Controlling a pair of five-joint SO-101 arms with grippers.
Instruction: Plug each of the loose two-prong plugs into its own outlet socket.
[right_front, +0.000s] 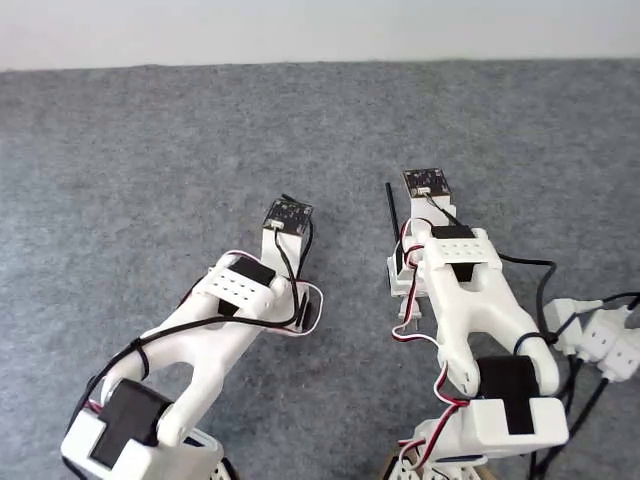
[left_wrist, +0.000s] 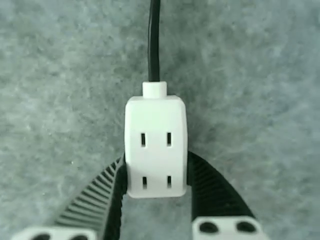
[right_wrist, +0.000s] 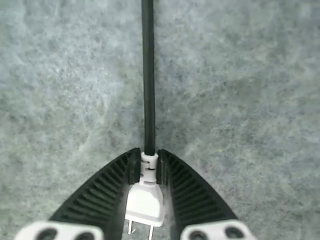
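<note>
A white outlet block (left_wrist: 156, 145) with two pairs of slots lies on the grey carpet, its black cord (left_wrist: 154, 40) running away from it. My left gripper (left_wrist: 156, 176) is shut on the block's sides, one black ribbed finger (left_wrist: 210, 187) pressed against each flank. A white two-prong plug (right_wrist: 145, 202) is clamped in my right gripper (right_wrist: 146, 167), prongs pointing back toward the wrist, its black cord (right_wrist: 148, 75) stretching straight ahead over the carpet. From above, the two arms sit side by side, and a short length of the black cord (right_front: 391, 215) shows beside the right arm.
Grey carpet (right_front: 150, 150) covers the table, with a pale wall strip along the far edge. A cluster of white connectors with black cables (right_front: 600, 338) lies at the right edge beside the right arm's base.
</note>
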